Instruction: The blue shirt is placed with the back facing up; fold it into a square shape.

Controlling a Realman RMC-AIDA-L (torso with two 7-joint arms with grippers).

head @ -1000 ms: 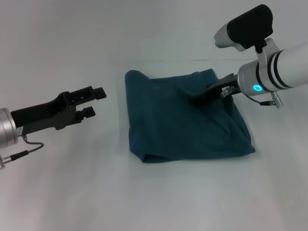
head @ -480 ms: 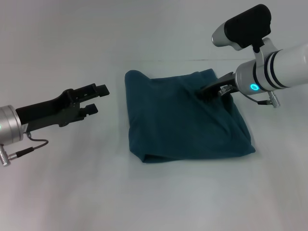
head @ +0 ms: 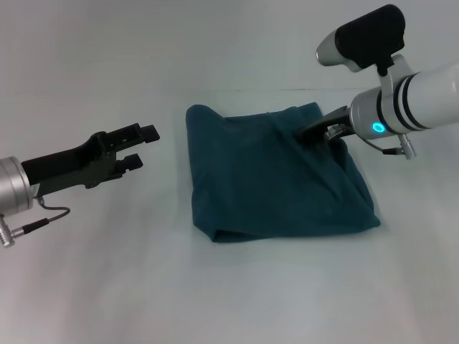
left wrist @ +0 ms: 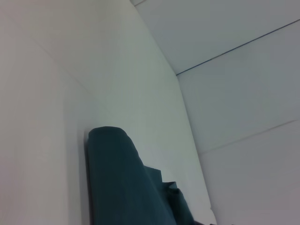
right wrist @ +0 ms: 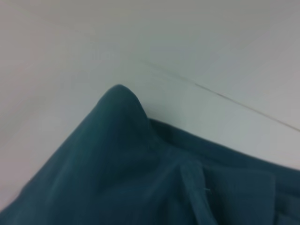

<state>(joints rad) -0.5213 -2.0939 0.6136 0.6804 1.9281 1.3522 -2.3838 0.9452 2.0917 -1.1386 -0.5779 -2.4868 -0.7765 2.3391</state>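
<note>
The blue shirt [head: 272, 179] lies folded into a rough square in the middle of the white table, plain side up. Its rounded far-left corner shows in the left wrist view as the blue shirt [left wrist: 122, 183], and a far corner with overlapping folds in the right wrist view as the blue shirt [right wrist: 117, 168]. My right gripper [head: 310, 134] is down at the shirt's far right part, closing on the cloth. My left gripper [head: 141, 147] is open and empty, held above bare table a short way left of the shirt.
The white table [head: 237, 294] spreads on all sides of the shirt. A thin seam line [head: 244, 90] runs across the surface just behind the shirt. No other objects are in view.
The right gripper has stayed in place at the shirt and closed its jaws. The left gripper has edged a little toward the shirt. The shirt has not moved.
</note>
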